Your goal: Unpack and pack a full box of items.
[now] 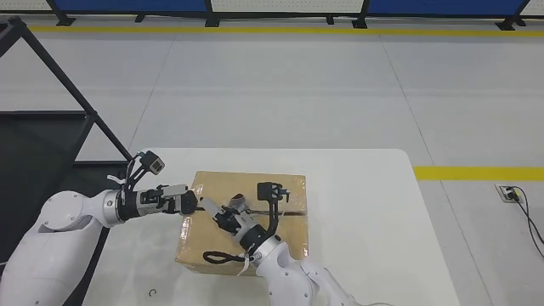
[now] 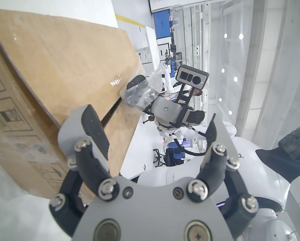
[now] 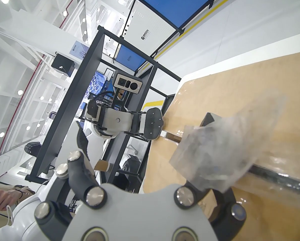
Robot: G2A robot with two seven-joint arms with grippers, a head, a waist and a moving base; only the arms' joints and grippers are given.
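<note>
Top view — box (image 1: 246, 185) on table (image 1: 365, 221), flaps nearly shut

Left gripper (image 1: 192, 202) spread wide, empty, at the box's left edge. Right gripper (image 1: 228, 214) also spread over the seam, clear bag (image 3: 227, 146) draped on one finger. Judgement — lift the flap first, then ease the bag through.

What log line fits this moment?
left end effector: open, at brown cardboard box edge | right end effector: open, clear plastic bag against it

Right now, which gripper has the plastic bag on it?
The right gripper: a clear bag clings to one side of it, above the box. The left gripper is open and bare, at the box's edge.
</note>
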